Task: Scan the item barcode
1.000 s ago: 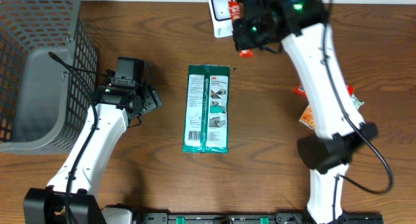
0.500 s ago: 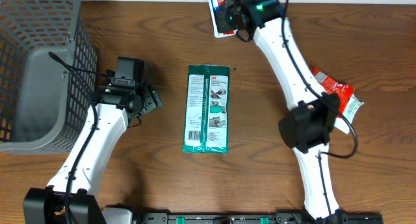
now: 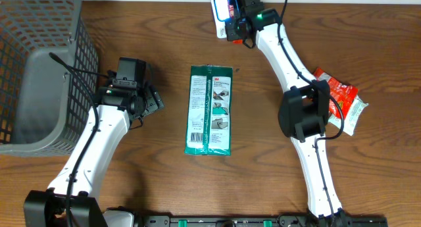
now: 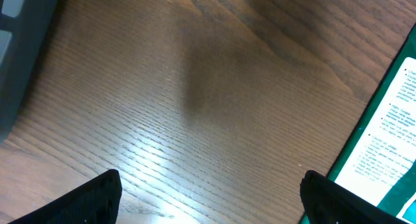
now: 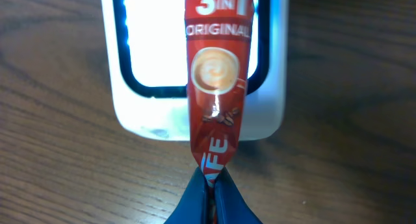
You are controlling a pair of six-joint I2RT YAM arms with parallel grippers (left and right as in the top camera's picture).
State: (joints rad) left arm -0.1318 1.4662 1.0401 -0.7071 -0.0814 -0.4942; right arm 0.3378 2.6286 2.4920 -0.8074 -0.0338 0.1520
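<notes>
over lit scanner [image 5: 140, 120], right fingers [image 5: 211, 191] pinched shut on coffee sachet [image 5: 218, 81] tail, laying it across window, likely so barcode faced glass; left fingers [image 3: 156, 102] wide, empty near green packet [image 3: 210, 110]

Shop checkout mock-up — scanner [image 3: 220, 23], basket [image 3: 82, 62], packaged goods [image 3: 210, 110].

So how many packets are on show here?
4: a green 3M packet mid-table, a red 3-in-1 coffee sachet pinched by the right gripper over the white scanner, and a red packet and a whitish-green one beside the right arm, which may hide more.
</notes>
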